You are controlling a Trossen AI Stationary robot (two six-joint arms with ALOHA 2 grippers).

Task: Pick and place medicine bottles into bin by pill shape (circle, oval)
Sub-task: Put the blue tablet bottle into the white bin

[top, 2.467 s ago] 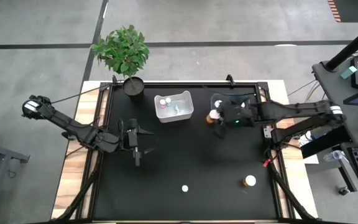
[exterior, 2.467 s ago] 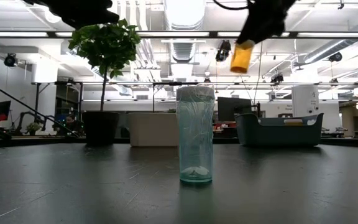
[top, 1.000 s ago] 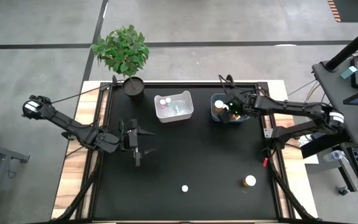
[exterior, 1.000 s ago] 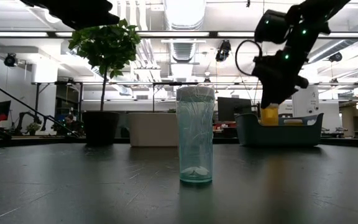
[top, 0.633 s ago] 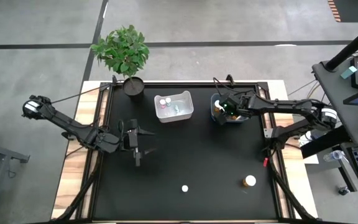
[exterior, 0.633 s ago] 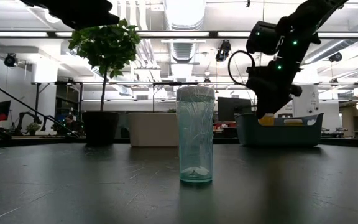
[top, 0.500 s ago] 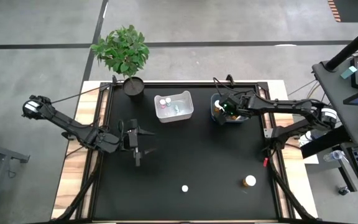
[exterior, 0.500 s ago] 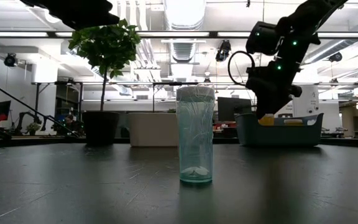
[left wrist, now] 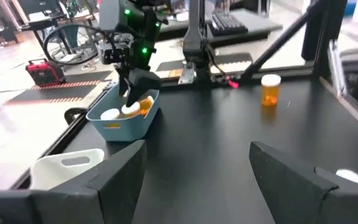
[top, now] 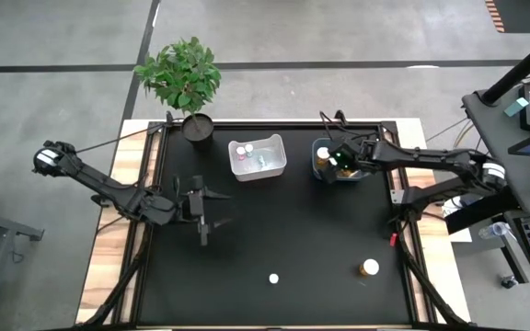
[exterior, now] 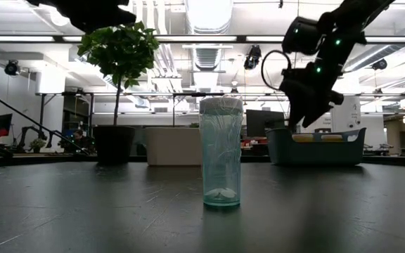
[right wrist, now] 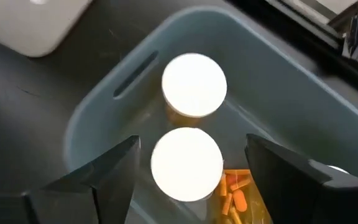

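Change since earlier: an amber bottle was carried by the right hand [top: 337,158] to the blue-grey bin [right wrist: 272,74] and released there; the hand has since been raised slightly above the bin.
Right hand state: fingers spread wide, nothing held; two white caps are seen between and beyond them in the right wrist view.
Right arm pose: reached in from the right edge of the high view, wrist bent down over the bin at upper centre-right.
Left hand [top: 202,213]: parked at centre-left of the high view, fingers wide, empty, well apart from every bottle.
Bottles placed: two amber bottles [right wrist: 188,163] upright in the blue-grey bin, orange pills visible beside them; others lie in the white bin [top: 257,158] at upper centre.
Bottles remaining: an amber bottle [top: 369,268] at lower right and a clear bottle [exterior: 221,152] at lower centre, both standing on the counter [top: 302,230].
Handling, judged: light, rigid plastic, smooth and likely slippery, easily tipped when nudged.
Grasp point, judged: across the cylindrical body just under the cap, from above.
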